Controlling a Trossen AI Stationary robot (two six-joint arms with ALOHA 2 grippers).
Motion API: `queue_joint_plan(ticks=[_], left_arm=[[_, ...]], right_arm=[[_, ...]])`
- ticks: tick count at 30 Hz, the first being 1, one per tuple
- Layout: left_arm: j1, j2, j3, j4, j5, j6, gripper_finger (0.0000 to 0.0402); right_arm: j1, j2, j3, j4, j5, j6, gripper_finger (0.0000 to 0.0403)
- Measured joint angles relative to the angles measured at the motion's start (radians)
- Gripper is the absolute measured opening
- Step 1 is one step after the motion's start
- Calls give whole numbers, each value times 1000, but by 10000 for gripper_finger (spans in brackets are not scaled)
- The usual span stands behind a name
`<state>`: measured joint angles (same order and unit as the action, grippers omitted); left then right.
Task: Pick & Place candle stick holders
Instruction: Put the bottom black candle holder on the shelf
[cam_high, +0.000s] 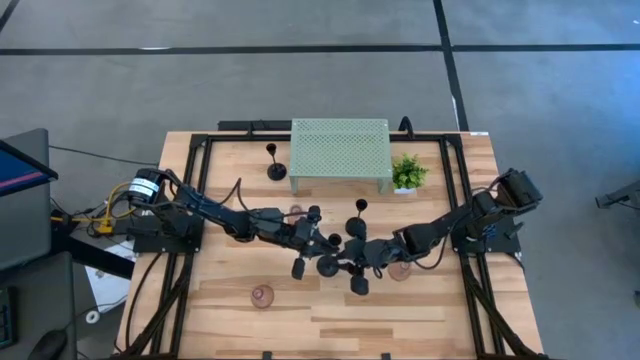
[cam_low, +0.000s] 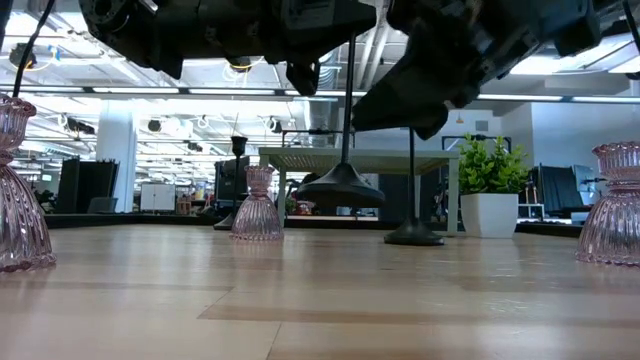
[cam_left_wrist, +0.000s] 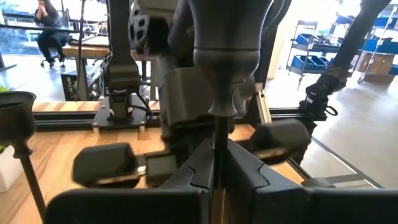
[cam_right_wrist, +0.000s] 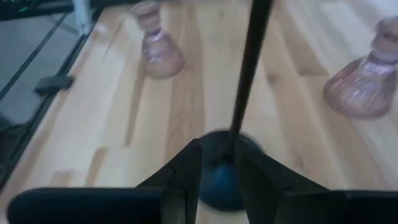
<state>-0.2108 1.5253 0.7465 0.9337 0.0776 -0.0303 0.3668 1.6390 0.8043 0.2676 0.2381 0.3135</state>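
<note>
A slim black candle stick holder (cam_low: 343, 187) hangs upright over the table's middle, with my left gripper (cam_left_wrist: 219, 155) shut on its stem below the cup top (cam_left_wrist: 227, 81). My right gripper (cam_right_wrist: 219, 165) is open; its fingers stand on either side of the same stem (cam_right_wrist: 247, 74), low down just above the round base (cam_right_wrist: 221, 180). Another black holder (cam_low: 413, 235) stands on its base behind, and one more (cam_high: 273, 160) stands by the mesh stand. Pinkish bulb-shaped holders (cam_high: 262, 296) (cam_high: 400, 268) (cam_high: 297, 213) stand on the wood. My left gripper pinches the black holder's thin stem (cam_left_wrist: 219, 134) between its two fingers, a little below the cup top. The fingers come about level from the table's left and lie across the stem. The holder hangs upright, its round base (cam_low: 343, 190) clear of the table.
A pale green mesh stand (cam_high: 340, 150) sits at the far middle, with a small potted plant (cam_high: 407, 172) to its right. A black frame (cam_high: 190, 200) runs along the table's sides. Bare wood lies along the near edge (cam_high: 330, 325).
</note>
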Motion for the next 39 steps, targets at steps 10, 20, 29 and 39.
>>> queue_joint_plan(ticks=[10,20,29,39], left_arm=[[22,-71,-1,-126,-5,31,17],[129,-342,-1,-361,-5,85,17],[325,-473,-1,-380,-6,129,15],[580,-416,166,-443,99,68,15]], right_arm=[[53,-79,0,-245,-19,159,41],[154,-67,-45,-227,143,148,2],[163,-69,-45,-226,179,125,1],[174,-69,-45,-222,183,130,0]])
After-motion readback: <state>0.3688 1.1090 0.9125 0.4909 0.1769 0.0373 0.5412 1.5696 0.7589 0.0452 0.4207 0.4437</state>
